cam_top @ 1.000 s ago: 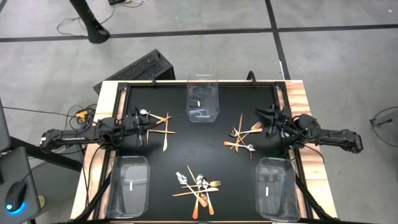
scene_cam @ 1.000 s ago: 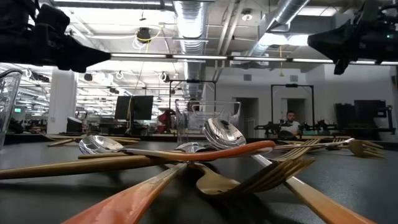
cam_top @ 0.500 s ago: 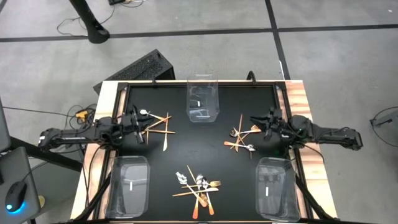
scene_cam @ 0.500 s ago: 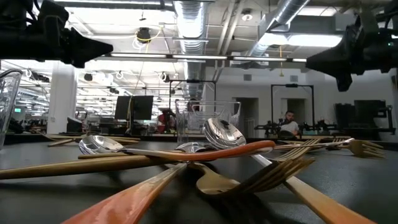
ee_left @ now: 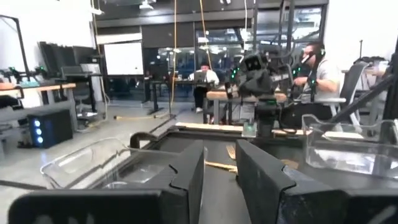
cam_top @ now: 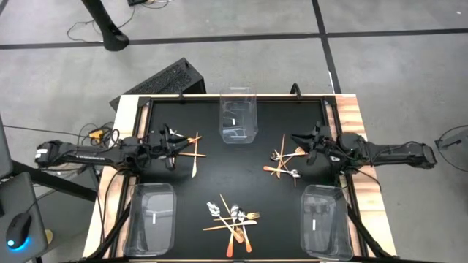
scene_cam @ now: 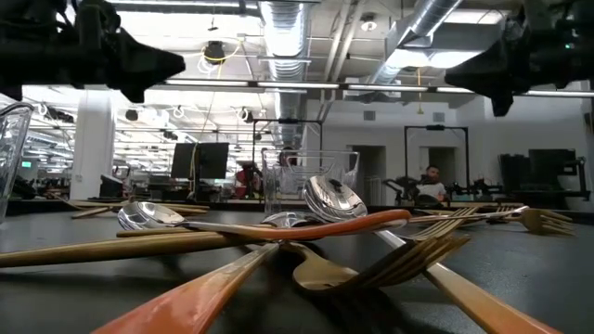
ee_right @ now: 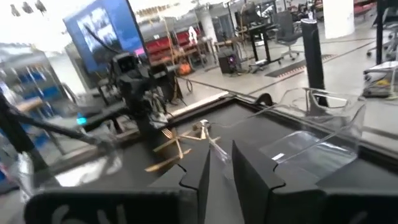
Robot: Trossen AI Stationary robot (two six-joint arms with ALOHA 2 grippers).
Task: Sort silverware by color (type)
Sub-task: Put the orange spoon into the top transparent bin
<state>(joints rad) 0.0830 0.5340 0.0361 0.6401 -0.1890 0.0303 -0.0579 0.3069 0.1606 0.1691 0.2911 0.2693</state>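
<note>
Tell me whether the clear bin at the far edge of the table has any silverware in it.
Empty of silverware, as far as the high view shows: the far bin holds only a small white mark, while forks, spoons and knives lie in three piles on the table.

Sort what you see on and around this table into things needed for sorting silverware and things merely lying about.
For the job: left pile, right pile, near pile, three clear bins, left gripper, right gripper.

Lying about: keyboard, mouse, floor cables.

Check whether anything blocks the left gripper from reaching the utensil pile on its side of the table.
Nothing visible does. The left gripper hangs at the left-side pile, fingers apart and empty, with only bare black mat around. The far bin stands off to the side, clear of the pile.
</note>
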